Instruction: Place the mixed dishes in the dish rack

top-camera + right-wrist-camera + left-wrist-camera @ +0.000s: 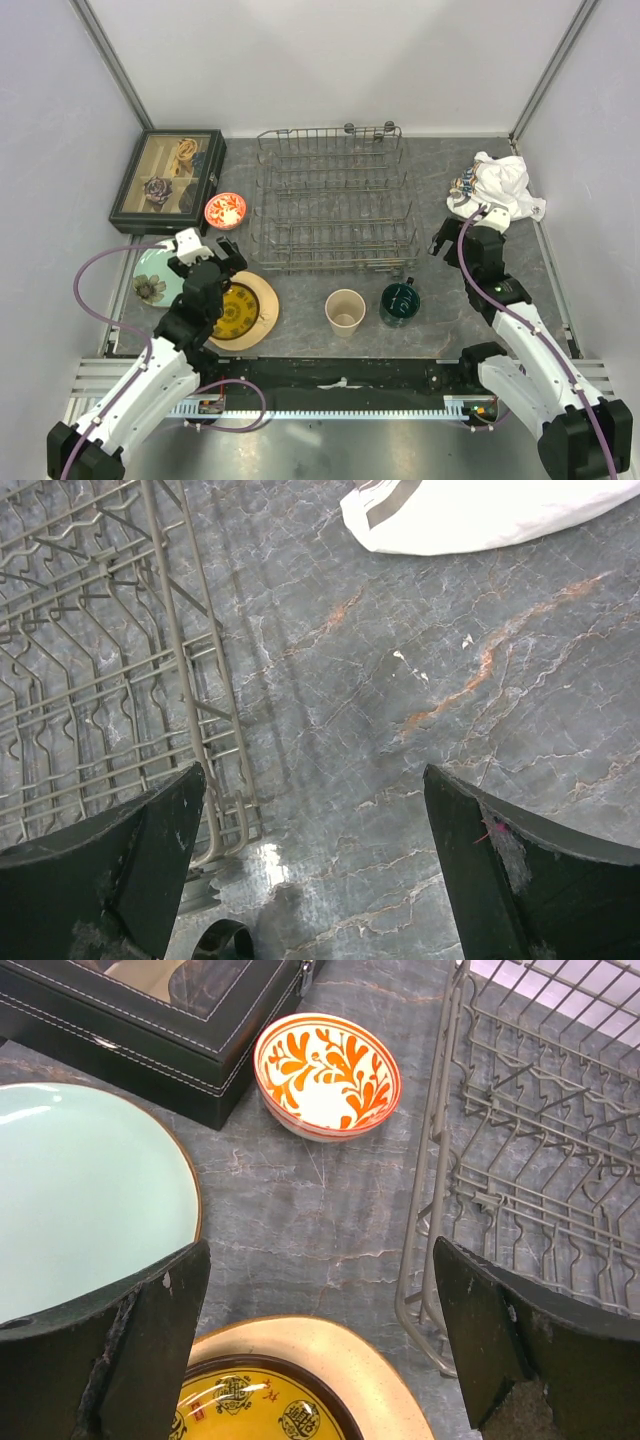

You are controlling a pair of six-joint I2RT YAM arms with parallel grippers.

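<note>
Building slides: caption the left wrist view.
Open left gripper hovers near yellow plate, bowl ahead, green plate left, rack right.

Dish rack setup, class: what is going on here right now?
Two robot arms are set to load dishes, but nothing is held yet. The dish rack stands empty. The left gripper hangs open above the table between the pale green plate, the yellow plate and the rack. The right gripper hangs open beside the rack's right edge. The red-orange bowl, beige cup and dark green mug sit on the table.
</note>
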